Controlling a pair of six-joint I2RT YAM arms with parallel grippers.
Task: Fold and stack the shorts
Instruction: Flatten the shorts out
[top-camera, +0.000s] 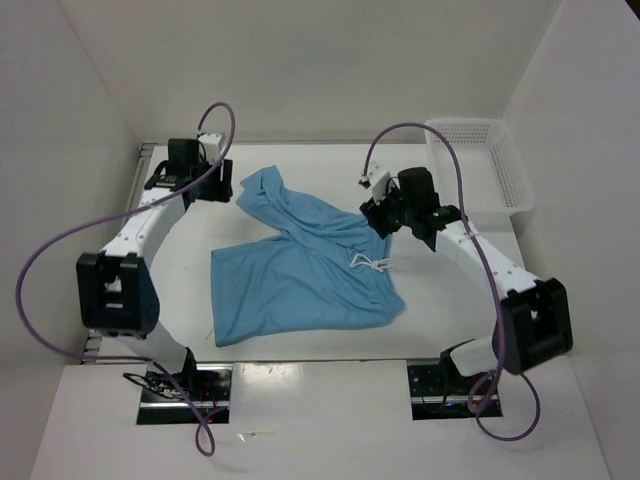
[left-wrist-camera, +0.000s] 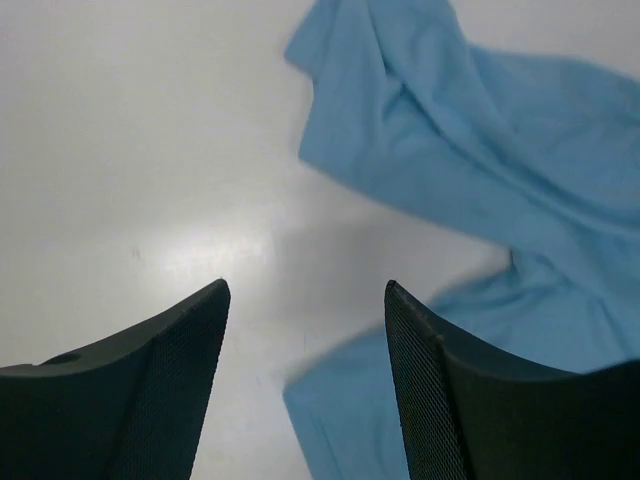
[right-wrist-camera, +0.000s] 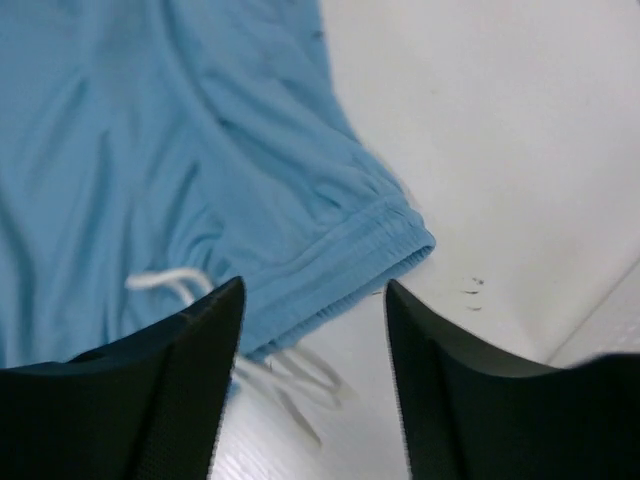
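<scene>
Shorts (top-camera: 300, 270), soft sky-blue fabric, rumpled, white drawstring (top-camera: 372, 263)

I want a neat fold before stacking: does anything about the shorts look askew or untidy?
The shorts lie crooked: the far leg is bunched and twisted toward the far left instead of lying flat, and the white drawstring trails loose off the waistband onto the table. No damage shows.

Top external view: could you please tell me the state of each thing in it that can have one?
Shorts: on the table, rumpled, one leg flopped over, not held.
Drawstring: loose, trailing off the waistband.
Left end effector: open, empty, over bare table.
Right end effector: open, empty, above the waistband.
Basket: upright, nothing visible inside.
</scene>
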